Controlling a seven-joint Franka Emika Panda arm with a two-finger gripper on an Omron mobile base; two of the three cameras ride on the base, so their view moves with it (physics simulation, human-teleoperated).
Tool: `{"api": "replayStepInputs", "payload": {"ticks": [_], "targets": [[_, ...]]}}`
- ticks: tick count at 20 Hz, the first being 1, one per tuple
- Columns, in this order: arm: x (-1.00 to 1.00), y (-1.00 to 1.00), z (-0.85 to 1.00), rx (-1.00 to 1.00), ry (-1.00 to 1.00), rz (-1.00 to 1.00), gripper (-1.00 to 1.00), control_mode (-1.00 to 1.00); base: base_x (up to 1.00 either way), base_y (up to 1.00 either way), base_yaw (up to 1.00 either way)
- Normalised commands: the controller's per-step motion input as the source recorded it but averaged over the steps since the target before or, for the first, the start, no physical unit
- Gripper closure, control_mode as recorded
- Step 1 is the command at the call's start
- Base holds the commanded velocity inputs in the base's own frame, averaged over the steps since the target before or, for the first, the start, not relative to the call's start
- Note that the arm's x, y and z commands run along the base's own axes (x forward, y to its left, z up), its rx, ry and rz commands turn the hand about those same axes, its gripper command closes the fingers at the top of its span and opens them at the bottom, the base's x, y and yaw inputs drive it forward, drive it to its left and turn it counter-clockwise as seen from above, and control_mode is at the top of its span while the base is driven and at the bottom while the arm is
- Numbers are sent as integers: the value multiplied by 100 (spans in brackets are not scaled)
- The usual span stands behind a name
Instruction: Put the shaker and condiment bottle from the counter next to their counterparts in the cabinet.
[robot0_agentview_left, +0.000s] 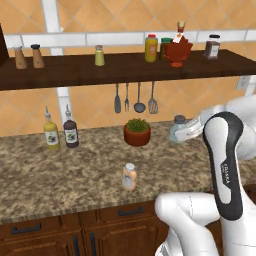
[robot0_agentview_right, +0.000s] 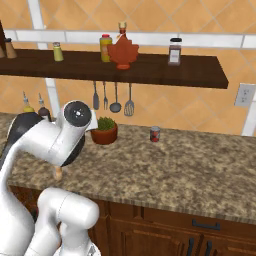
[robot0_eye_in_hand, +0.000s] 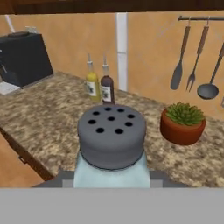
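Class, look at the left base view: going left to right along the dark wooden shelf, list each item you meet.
Two brown shakers → yellow-green shaker → yellow bottle → green bottle → red maple-leaf bottle → dark jar.

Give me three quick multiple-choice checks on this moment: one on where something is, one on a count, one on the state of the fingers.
1. Where is the condiment bottle?
A. On the shelf
B. On the counter, near its front edge
C. Inside the plant pot

2. How many utensils hang under the cabinet?
A. Two
B. Four
C. Six

3. What are the fingers doing?
A. Open over the counter
B. Closed on the shaker
C. Closed on the yellow bottle

Answers:
1. B, the peach bottle stands alone on the granite in front of the plant pot.
2. B, the left base view shows four hanging in a row.
3. B, the hand view shows the grey perforated cap and pale body of the shaker right at the fingers, and the left base view shows it lifted off the counter.
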Motion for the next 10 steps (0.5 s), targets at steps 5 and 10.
{"api": "replayStepInputs", "payload": {"ticks": [5,10], "targets": [[-12,30,100,-10,-1,-14,100,-100,0,0,0],[9,42,92,-11,1,-14,100,-100,0,0,0]]}}
